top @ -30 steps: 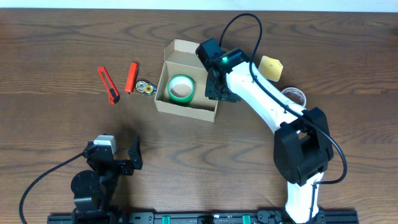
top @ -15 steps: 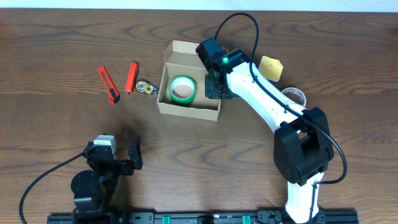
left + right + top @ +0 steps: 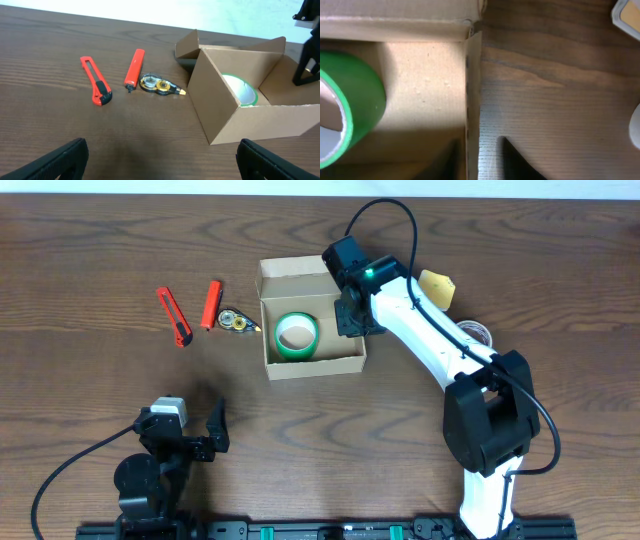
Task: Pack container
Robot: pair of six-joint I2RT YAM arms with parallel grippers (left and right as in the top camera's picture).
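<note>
Table: a dark brown wooden tabletop [image 3: 90, 380], seen from the near edge where both arms are mounted.
Container: the small tan-brown cardboard box [image 3: 316, 367] sits about mid-table, toward the far side. Its hinged flap lid [image 3: 290, 270] is folded open on the far side.
Inside the box: one green roll of tape [image 3: 295, 352] lies flat on the floor, closer to the left wall than the right.
Right gripper: the right gripper [image 3: 352, 320] is at the box's right wall. In the wrist view its two dark fingers [image 3: 515, 162] straddle that wall, one inside and one outside. The jaws are parted a little wider than the cardboard (a sliver of wood shows between the outer finger and the wall), so it is not clamped on the wall.
Left gripper: the left gripper [image 3: 162, 150] is low at the near left, well apart from the box. Its fingers are spread wide and hold nothing.
Left of the box: a red utility knife with a black slider [image 3: 174, 316] is farthest left. Next is a shorter orange-red cutter [image 3: 211, 304], then a small clear-and-yellow correction-tape dispenser [image 3: 235, 321], just beside the box.
Right of the box: a pale yellow block [image 3: 435, 287] lies beyond the right arm. A clear tape roll [image 3: 478, 332] is partly hidden behind that arm.
</note>
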